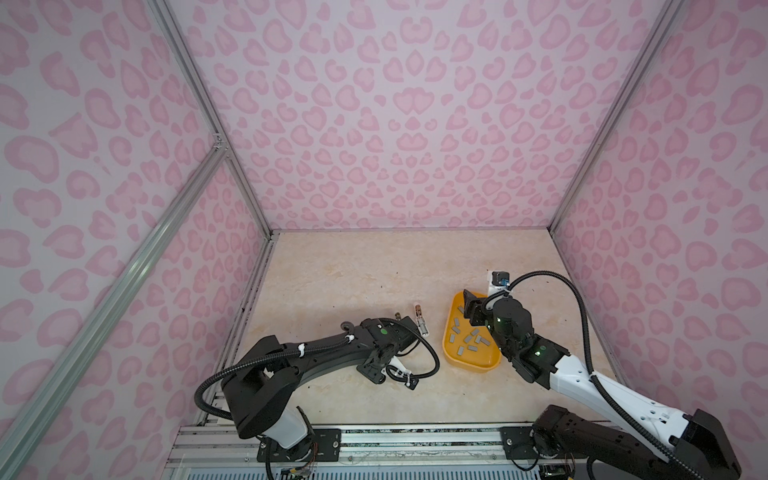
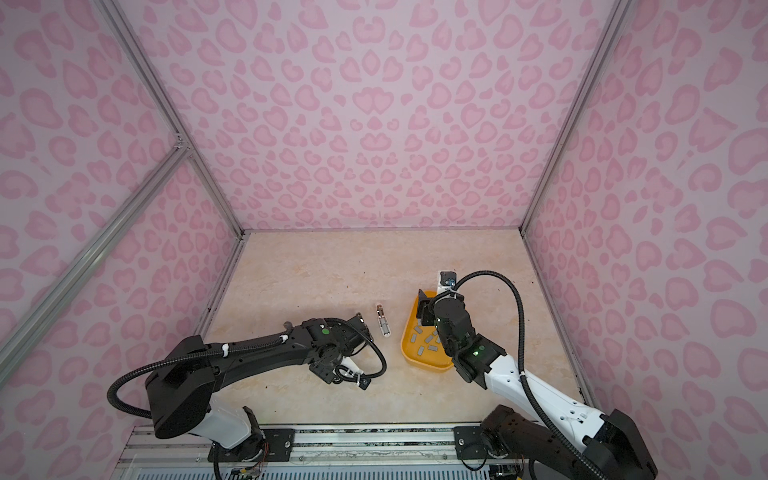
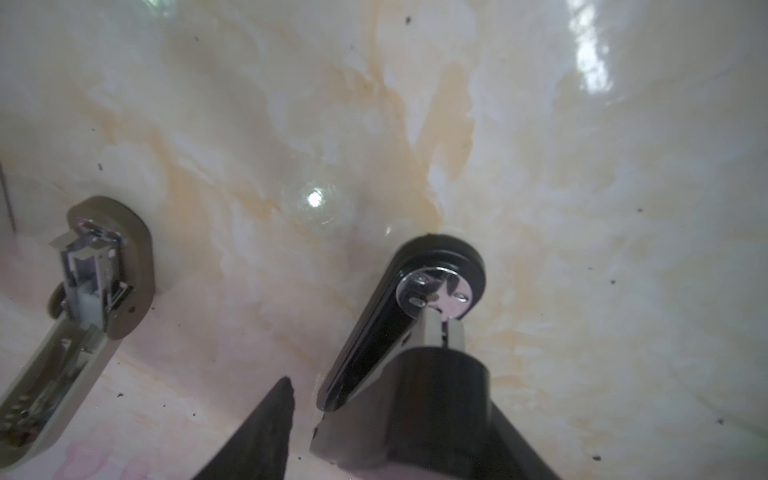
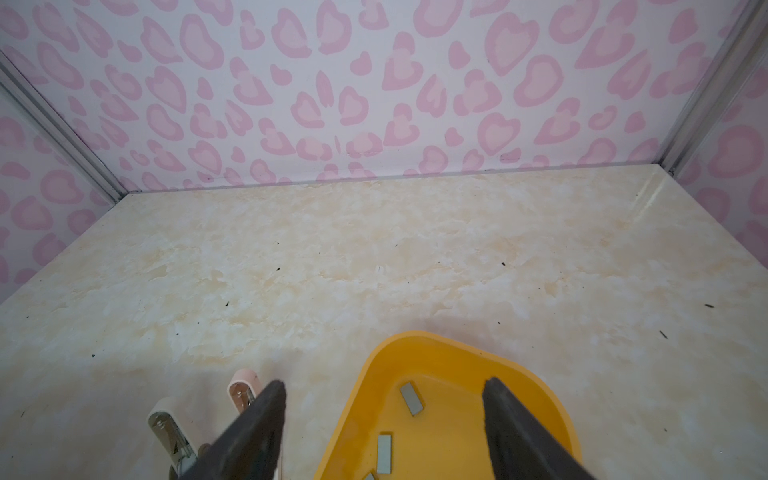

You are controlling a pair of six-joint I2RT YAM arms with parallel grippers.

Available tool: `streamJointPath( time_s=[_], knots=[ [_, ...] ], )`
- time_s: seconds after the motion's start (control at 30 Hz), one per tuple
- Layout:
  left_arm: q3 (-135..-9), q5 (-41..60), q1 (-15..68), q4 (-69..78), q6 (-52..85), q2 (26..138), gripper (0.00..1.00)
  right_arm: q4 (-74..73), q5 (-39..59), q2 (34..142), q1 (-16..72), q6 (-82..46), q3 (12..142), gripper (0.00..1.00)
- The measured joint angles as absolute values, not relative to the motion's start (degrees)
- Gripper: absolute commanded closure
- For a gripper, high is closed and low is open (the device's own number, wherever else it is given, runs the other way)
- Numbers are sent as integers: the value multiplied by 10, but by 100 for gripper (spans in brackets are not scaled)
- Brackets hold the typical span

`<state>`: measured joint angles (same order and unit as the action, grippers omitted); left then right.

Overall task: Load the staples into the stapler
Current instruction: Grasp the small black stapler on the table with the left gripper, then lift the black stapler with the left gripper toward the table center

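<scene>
Where the tray [image 1: 465, 365] sits on the table [image 1: 353, 270], staples [image 1: 469, 338] lie scattered inside it as loose grey strips. Right gripper [image 4: 384, 384]: jaws wide, empty, above the tray's far end. Left gripper [image 3: 357, 374]: jaws partly apart astride a stapler [image 3: 436, 286], one finger [image 3: 270, 415] clear of it. Second stapler [image 1: 420, 319]: hinged open, flat on the table, between left gripper and tray.

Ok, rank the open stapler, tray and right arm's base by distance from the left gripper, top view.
1. Open stapler: just right of the left gripper.
2. Tray: farther right.
3. Right arm's base: near right corner.
</scene>
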<state>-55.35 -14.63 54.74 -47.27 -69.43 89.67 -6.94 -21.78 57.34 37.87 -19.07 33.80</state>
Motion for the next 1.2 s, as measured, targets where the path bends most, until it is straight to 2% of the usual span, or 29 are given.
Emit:
streamJointPath(
  time_s=[0.07,0.17,0.23,0.3,0.33,0.67,1.07,1.2],
  knots=[
    [-555,-148,547,-477,-694,902,52,-70,-218,571,379,-191,338,25],
    [-557,-149,547,-478,-700,910,80,-69,-218,569,379,-191,338,25],
    [-562,-150,547,-482,-692,914,83,-69,-218,566,379,-191,338,25],
    [-565,-150,547,-483,-690,917,94,-69,-218,563,379,-193,338,25],
    [-565,-149,547,-483,-689,917,96,-69,-216,562,379,-193,338,25],
    [-600,-108,532,-479,-684,833,96,-70,-209,564,379,-193,336,25],
    [-690,-158,519,-481,-588,732,96,-65,-206,562,379,-196,355,25],
    [-706,-170,502,-472,-553,691,96,-67,-210,551,377,-209,345,28]
  ],
)
